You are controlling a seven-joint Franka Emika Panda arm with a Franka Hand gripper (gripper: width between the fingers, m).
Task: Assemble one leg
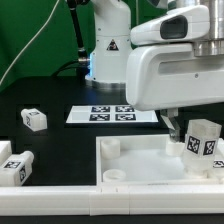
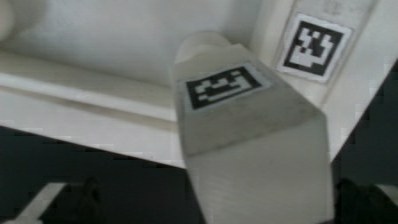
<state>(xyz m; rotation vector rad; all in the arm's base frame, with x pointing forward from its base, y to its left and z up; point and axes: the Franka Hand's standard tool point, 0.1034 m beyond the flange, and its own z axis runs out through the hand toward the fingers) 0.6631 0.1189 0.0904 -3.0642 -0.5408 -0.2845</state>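
A leg (image 1: 203, 145), a white square post with black-and-white tags, stands upright at the front-right corner of the large white tray-like piece (image 1: 140, 160). My gripper (image 1: 185, 130) hangs over this leg, with one dark finger (image 1: 173, 126) showing just beside it. In the wrist view the leg (image 2: 240, 120) runs between the two dark fingers and lies closer to one than the other. The gripper (image 2: 217, 205) is open around it, with a gap on one side. The tray-like piece's wall (image 2: 71, 85) lies beside the leg.
Two more tagged legs lie on the black table at the exterior view's left, one (image 1: 35, 119) further back and one (image 1: 15, 165) near the front. The marker board (image 1: 112, 114) lies behind the tray-like piece. The arm's base (image 1: 108, 50) stands at the back.
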